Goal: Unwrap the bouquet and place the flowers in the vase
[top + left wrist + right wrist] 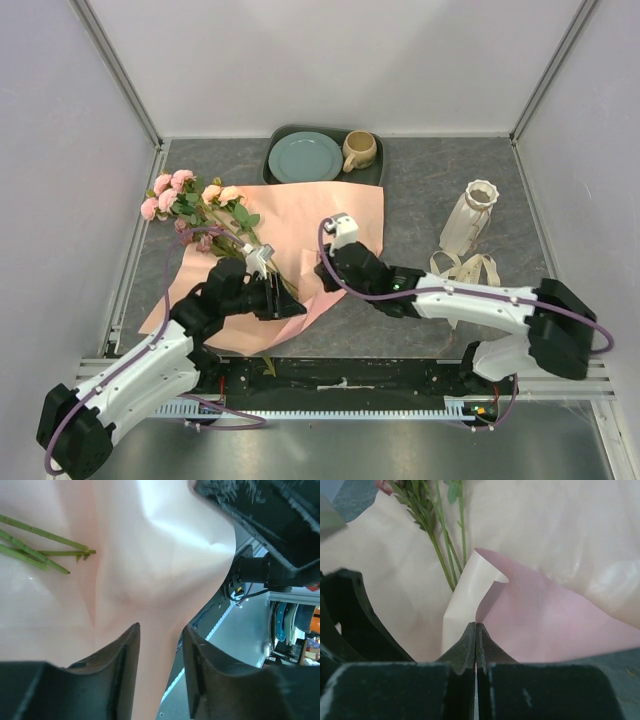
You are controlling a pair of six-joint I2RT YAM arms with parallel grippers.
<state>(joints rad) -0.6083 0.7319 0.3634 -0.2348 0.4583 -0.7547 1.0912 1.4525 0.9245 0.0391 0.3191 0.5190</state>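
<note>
Flowers (195,205) are laid across the spread salmon paper (330,215), well apart from the vase (470,215) at the right. A paper fold is pinched in the closed right gripper (476,630); the left gripper (160,630) is poised part-open over the sheet. If the fold is pulled, the stems may be dragged along or the thin paper torn

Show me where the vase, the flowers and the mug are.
vase (468,222), overhead view, on its ribbed body.
flowers (168,199), overhead view, on a pink bloom.
mug (358,150), overhead view, on its tan side.
</note>
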